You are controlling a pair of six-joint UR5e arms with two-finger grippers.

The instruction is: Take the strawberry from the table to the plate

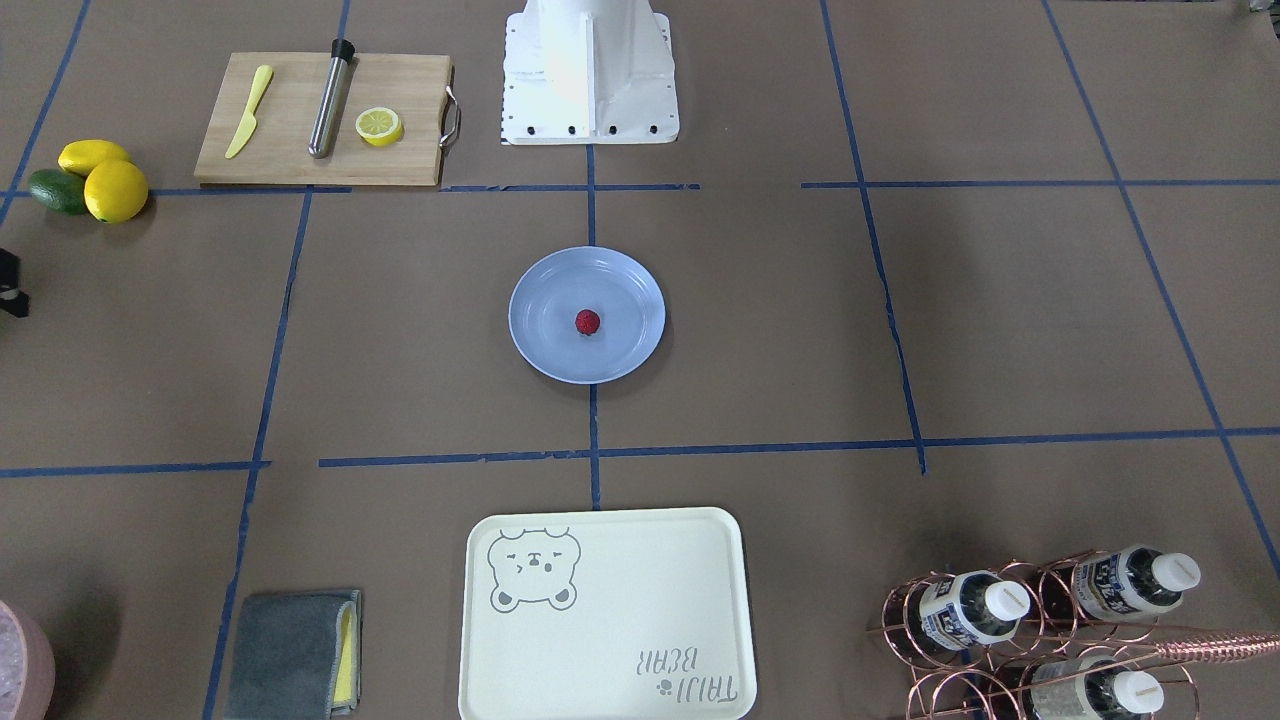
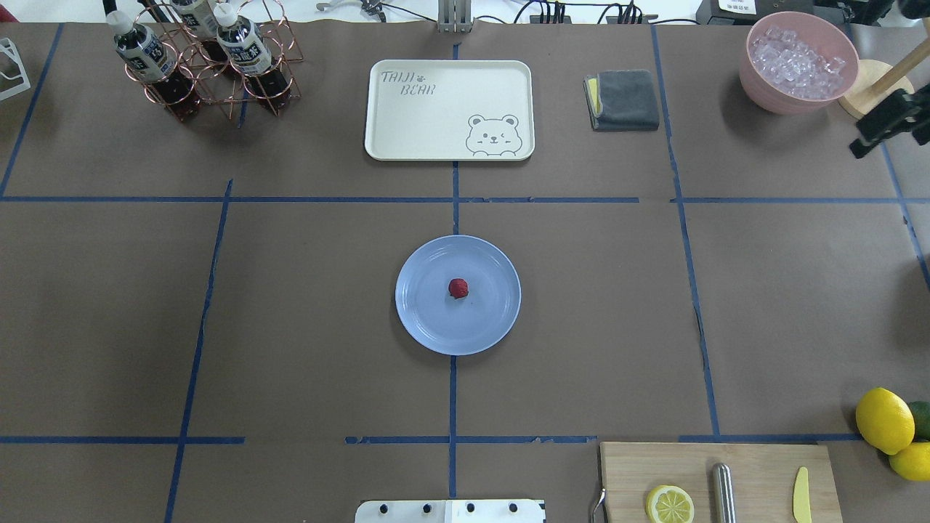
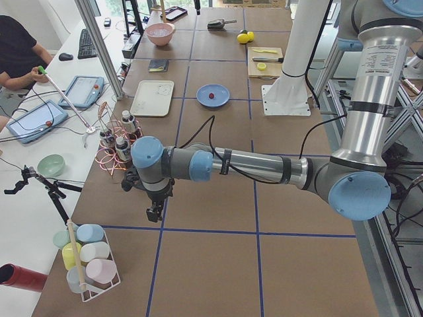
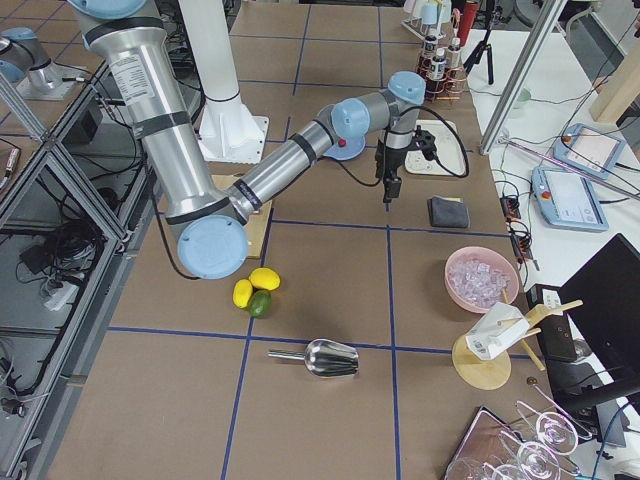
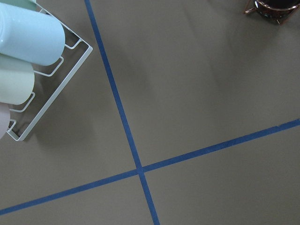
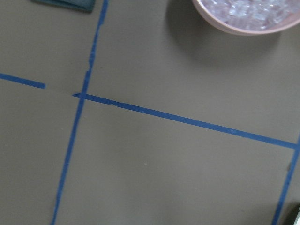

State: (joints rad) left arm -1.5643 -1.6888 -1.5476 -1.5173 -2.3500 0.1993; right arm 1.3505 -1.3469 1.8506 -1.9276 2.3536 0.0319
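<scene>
The small dark red strawberry (image 1: 587,321) (image 2: 458,288) lies near the middle of the pale blue plate (image 1: 545,345) (image 2: 429,323), which sits at the centre of the brown taped table (image 2: 290,327). Neither gripper is near it. My left gripper (image 3: 154,213) hangs over the table's far left end, by the bottle rack; I cannot tell whether it is open or shut. My right gripper (image 4: 388,192) (image 2: 883,123) hovers over the right end near the ice bowl, and its jaws are too unclear to judge. No fingers show in either wrist view.
A cream bear tray (image 2: 449,109), grey cloth (image 2: 625,100) and pink ice bowl (image 2: 799,62) line the far side. A copper bottle rack (image 2: 200,62) stands far left. The cutting board (image 2: 719,483), lemons (image 2: 884,420) and avocado sit near right. A person sits at the side desk (image 3: 16,56).
</scene>
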